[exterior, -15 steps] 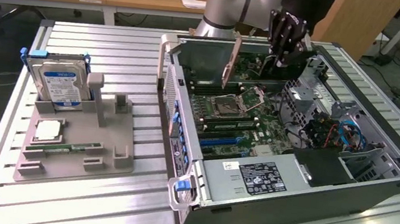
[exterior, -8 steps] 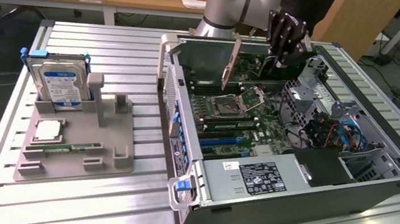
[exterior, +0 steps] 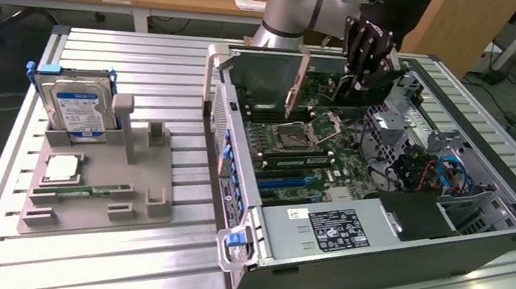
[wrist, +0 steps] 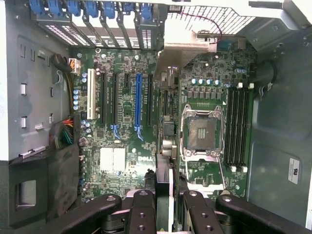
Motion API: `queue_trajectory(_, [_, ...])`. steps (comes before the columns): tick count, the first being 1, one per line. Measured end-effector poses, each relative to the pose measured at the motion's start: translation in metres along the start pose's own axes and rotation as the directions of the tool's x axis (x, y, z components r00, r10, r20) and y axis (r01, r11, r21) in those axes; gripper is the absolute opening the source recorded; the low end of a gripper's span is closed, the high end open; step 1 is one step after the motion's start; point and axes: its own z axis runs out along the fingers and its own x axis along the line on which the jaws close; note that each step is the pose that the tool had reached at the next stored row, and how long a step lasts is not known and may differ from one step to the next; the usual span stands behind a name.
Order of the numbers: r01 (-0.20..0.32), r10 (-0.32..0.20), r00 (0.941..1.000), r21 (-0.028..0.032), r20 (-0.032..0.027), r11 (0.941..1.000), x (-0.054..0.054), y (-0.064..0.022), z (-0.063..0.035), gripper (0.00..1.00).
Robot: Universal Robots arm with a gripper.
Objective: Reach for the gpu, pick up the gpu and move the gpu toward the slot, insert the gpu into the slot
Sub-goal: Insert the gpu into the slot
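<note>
We see the gripper [wrist: 165,207] clenched on the gpu [wrist: 165,183]. In the wrist view its 2 fingers [wrist: 141,212] press on either face of the card, which shows edge-on between them. In the exterior view the gripper [exterior: 375,74] hangs over the far end of the open computer case [exterior: 483,239], and we judge the card to be held clear above the motherboard [wrist: 117,161], not yet seated in anything.

The relation that matters is sideways offset. The slot [wrist: 138,105], the 1 long blue connector on the board, runs parallel to the card's long axis, so the 2 already agree in direction. The card's bright metal end points toward the case's rear wall, where the row of blue latches [wrist: 83,7] sits, which is also the end the slot runs toward. The card is not over the slot, though. It lies between the slot and the square processor socket [wrist: 201,134], with 1 black connector [wrist: 150,97] in the gap. In the exterior view the slot [exterior: 283,181] lies lower in the picture and toward the exterior view's left of the gripper.

A hard drive [exterior: 80,108] stands in a grey holder well apart from the case.
</note>
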Motion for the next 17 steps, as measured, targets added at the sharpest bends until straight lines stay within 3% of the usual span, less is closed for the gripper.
queue_trajectory(17, [0.0, 0.0, 1.0, 0.0, 0.0014, 1.0, 0.0, 0.0002, 0.0146, 0.27])
